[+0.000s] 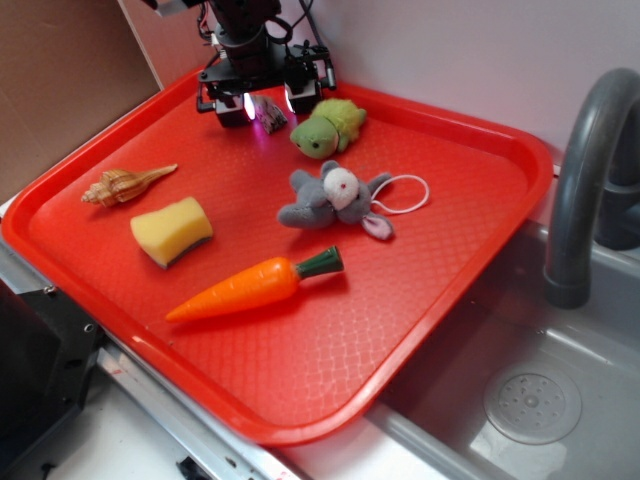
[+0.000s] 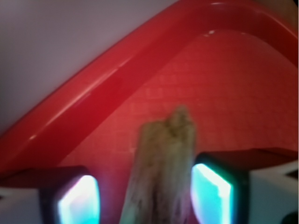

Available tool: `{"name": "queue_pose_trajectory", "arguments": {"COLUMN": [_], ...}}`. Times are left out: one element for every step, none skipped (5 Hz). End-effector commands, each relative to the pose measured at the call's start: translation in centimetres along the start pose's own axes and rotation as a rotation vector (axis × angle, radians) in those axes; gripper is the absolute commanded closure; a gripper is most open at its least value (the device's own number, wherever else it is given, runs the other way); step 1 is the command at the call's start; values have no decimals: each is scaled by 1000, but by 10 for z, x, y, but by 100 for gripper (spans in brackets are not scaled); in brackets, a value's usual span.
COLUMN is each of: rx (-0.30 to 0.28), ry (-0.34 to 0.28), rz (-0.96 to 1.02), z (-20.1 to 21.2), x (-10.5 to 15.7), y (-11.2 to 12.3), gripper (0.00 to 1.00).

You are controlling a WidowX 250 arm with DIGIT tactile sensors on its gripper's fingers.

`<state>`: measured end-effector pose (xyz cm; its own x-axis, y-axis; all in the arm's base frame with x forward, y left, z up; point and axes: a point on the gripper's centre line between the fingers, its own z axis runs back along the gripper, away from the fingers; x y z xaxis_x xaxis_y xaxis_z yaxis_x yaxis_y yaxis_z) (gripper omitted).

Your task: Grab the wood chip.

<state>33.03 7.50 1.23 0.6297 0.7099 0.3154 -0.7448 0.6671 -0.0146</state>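
The wood chip (image 1: 268,110), small, dark and rough, lies on the red tray (image 1: 450,260) near its far edge, just left of the green plush turtle (image 1: 328,127). My gripper (image 1: 266,102) is lowered over it, open, with one finger on each side. In the wrist view the chip (image 2: 163,163) shows as a tan streaked piece between the glowing pads (image 2: 79,203). It lies close to the right pad (image 2: 210,193), and a gap of tray shows on its left side.
On the tray lie a tan spiral seashell (image 1: 122,185), a yellow sponge (image 1: 172,231), a grey plush mouse (image 1: 335,198) and an orange toy carrot (image 1: 252,287). A grey sink (image 1: 530,400) with a faucet (image 1: 580,180) lies to the right. The tray's raised rim (image 2: 93,102) is just behind the chip.
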Motion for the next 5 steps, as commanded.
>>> {"name": "queue_pose_trajectory", "arguments": {"rx": [47,64,39,-7,-119], "ry": [-62,-35,98,211,164], "rz": [-170,-346,-545,-791,-924], "z": [53,93,148,174,211], "x": [-3,-6,-12,-33,-54], "y": [24,26,18,5,5], "gripper": [100,100,100,100,100]}}
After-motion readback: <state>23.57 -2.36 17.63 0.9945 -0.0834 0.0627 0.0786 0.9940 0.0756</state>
